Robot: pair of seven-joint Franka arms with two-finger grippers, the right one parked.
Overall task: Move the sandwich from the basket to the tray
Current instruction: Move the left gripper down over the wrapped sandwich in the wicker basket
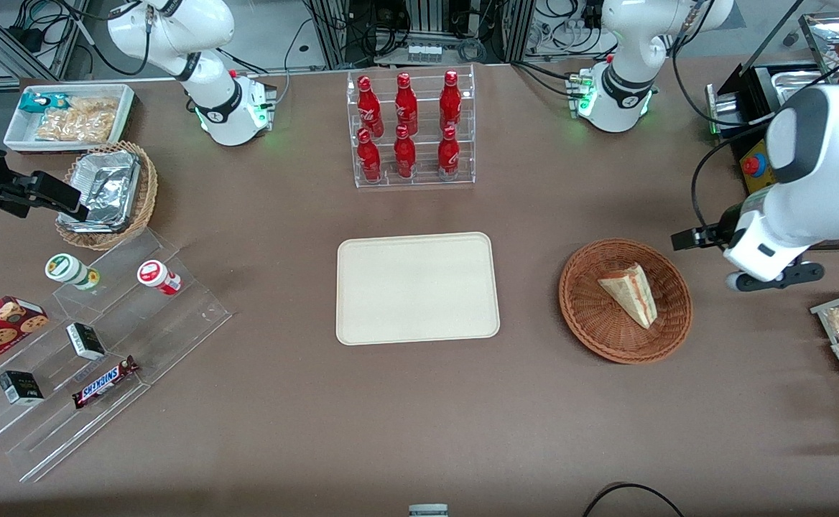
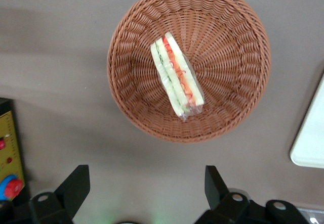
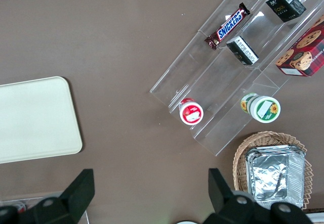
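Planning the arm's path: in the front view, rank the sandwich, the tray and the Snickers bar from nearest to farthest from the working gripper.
The gripper, fingers open, hovers beside the basket.
1. Sandwich, in the basket.
2. Tray, at the table's middle.
3. Snickers bar, on the clear rack toward the parked arm's end.

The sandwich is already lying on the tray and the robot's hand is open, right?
Not quite. The sandwich still lies in the basket; the tray has nothing on it, as the front view shows. The hand is open, beside the basket.
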